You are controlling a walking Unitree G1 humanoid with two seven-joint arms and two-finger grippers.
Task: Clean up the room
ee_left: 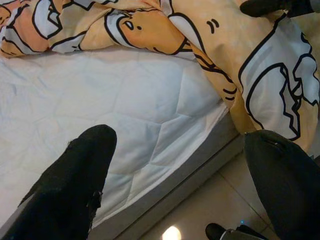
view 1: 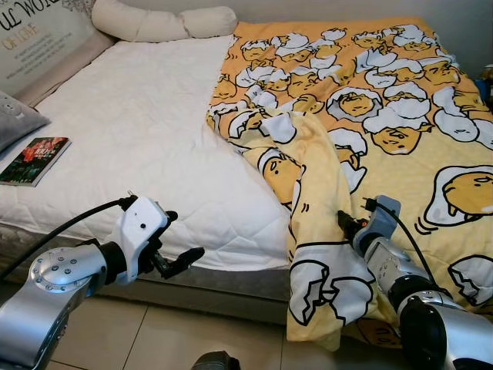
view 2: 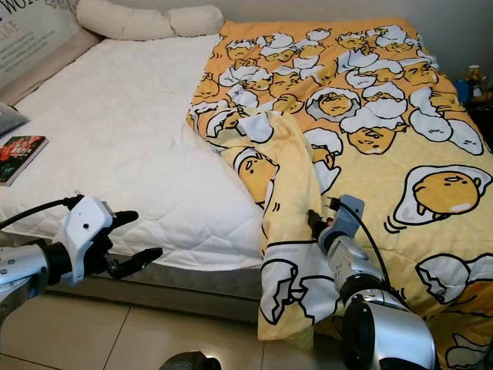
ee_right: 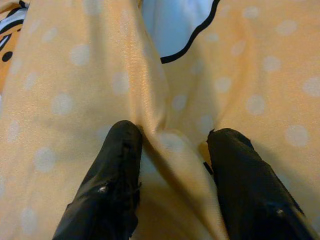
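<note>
A yellow blanket (view 1: 385,100) printed with egg cartoons covers the right half of the bed. Its turned-over edge (view 1: 312,231) hangs off the foot toward the floor. My right gripper (view 1: 344,221) presses into that hanging fold. In the right wrist view its fingers (ee_right: 120,150) stand apart on either side of a raised ridge of the yellow dotted cloth (ee_right: 165,135). My left gripper (view 1: 183,235) is open, just in front of the bed's foot edge, with nothing between its fingers. The bare white quilted mattress (ee_left: 125,110) lies ahead of it.
A book (view 1: 35,159) lies on the mattress (view 1: 139,131) near the left edge, beside a grey pillow (view 1: 15,119). A long white bolster (view 1: 162,21) and a lettered cushion (view 1: 38,38) sit at the head. Tiled floor (view 1: 177,331) runs below the bed.
</note>
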